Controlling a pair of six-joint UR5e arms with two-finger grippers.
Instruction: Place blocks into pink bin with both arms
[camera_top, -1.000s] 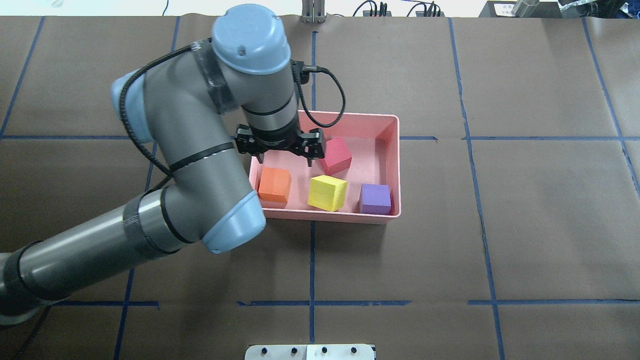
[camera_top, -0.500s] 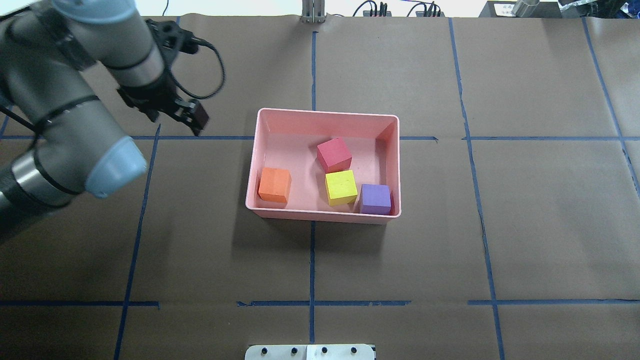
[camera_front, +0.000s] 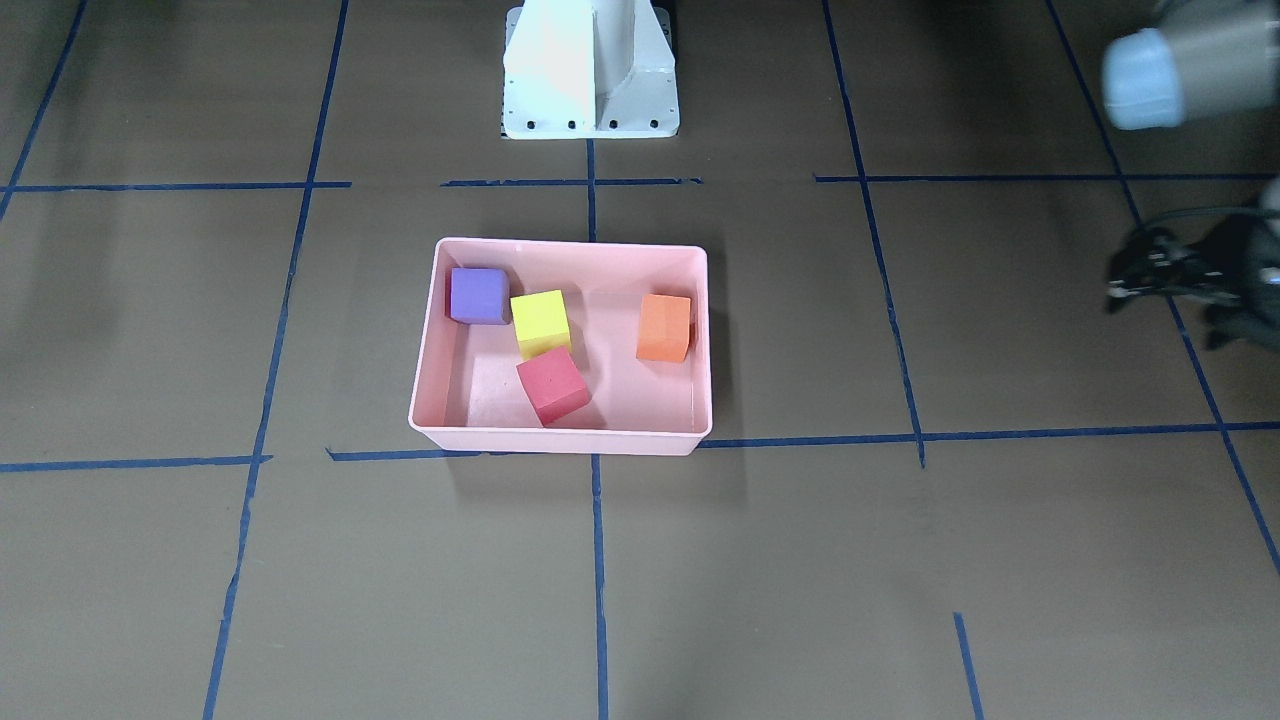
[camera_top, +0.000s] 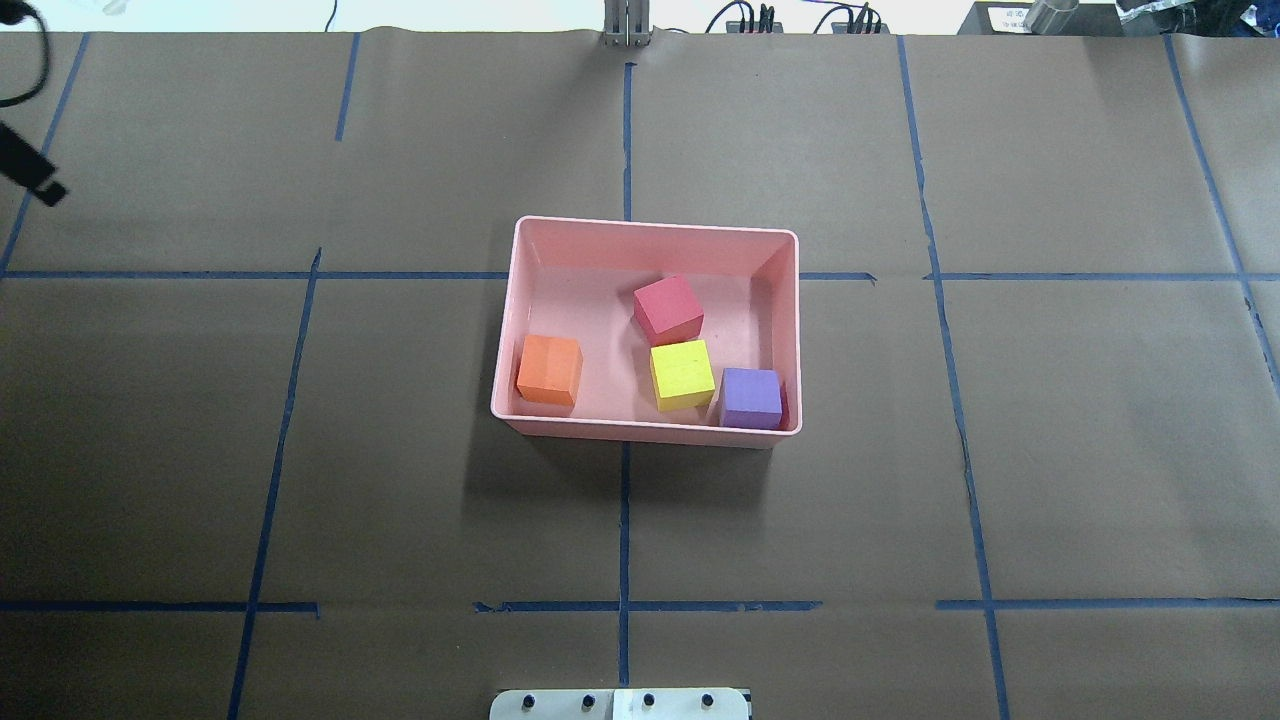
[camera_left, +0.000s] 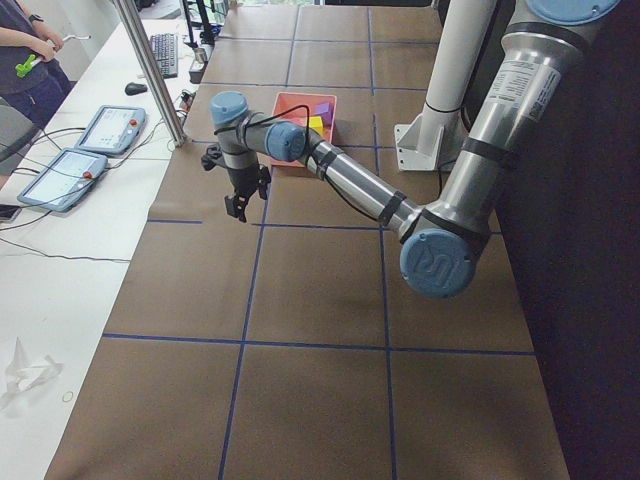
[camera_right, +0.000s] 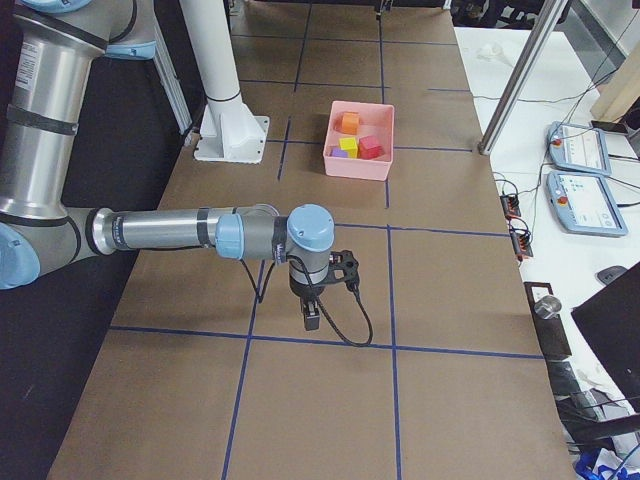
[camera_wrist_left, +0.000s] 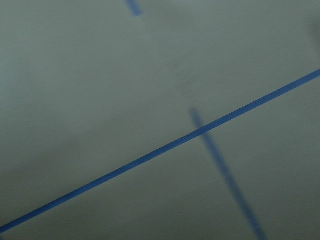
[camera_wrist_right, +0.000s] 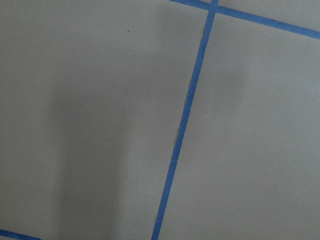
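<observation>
The pink bin (camera_top: 650, 224) stands mid-table and also shows in the front view (camera_front: 570, 243). Inside it lie the red block (camera_top: 668, 309), the yellow-green block (camera_top: 682, 374), the purple block (camera_top: 751, 397) and the orange block (camera_top: 549, 369). The yellow-green block lies close beside the purple one. My left gripper (camera_left: 237, 208) hangs over bare table far to the left of the bin. Only a black tip of it (camera_top: 32, 177) shows overhead, but it is open. My right gripper (camera_right: 312, 318) hangs over bare table far from the bin; I cannot tell whether it is open.
The white pedestal base (camera_front: 590, 70) stands at the robot's side of the table. Blue tape lines cross the brown paper. A side table with tablets (camera_left: 110, 128), a metal post (camera_left: 150, 70) and a person (camera_left: 25, 60) lie beyond the far table edge.
My left arm has drawn back from over the bin to the left, almost out of the overhead view. The yellow-green block has settled flat beside the purple one.
</observation>
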